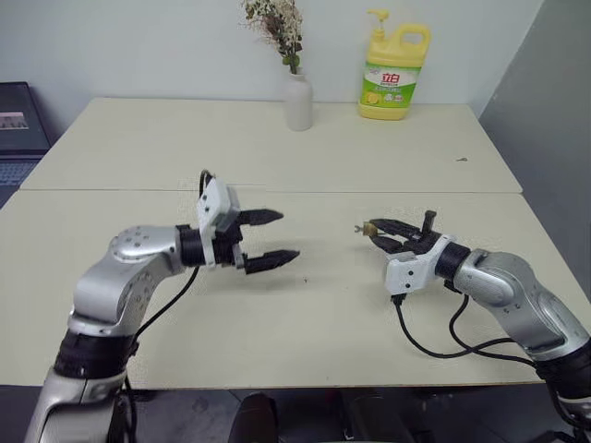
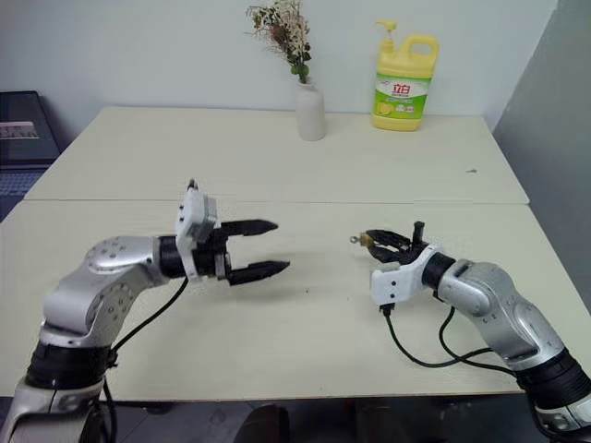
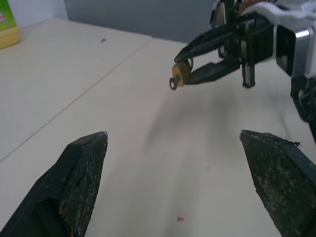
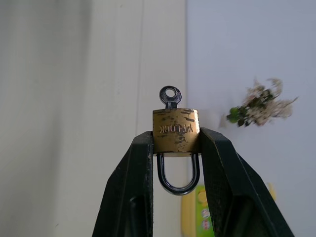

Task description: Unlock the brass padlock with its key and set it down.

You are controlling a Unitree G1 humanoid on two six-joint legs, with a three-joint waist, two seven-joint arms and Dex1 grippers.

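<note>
I have the right end effector (image 1: 380, 233) raised above the counter (image 1: 305, 314), pinching the padlock (image 4: 176, 131) between its two black fingertips. My right wrist view shows the grip plainly: each finger presses on one narrow side of the brass body, the thin U-shaped shackle (image 4: 177, 175) hangs back between the fingers toward the wrist, and the key (image 4: 170, 95) sits in the keyhole on the opposite face, its round bow sticking out past the fingertips. The shackle looks seated in the body on both legs.

My left end effector (image 1: 270, 238) hovers above the counter at about 9 o'clock from the padlock, fingers spread wide and holding nothing. It points across at the right one, with a clear gap between them. Through the left wrist view I see the padlock and the key's bow straight ahead, between and beyond my own two fingers (image 3: 81, 173).

At the far edge of the counter, toward 12 o'clock, a white vase (image 1: 297, 100) with dried flowers stands just beside a yellow detergent bottle (image 1: 393, 74), both well apart from the arms.
</note>
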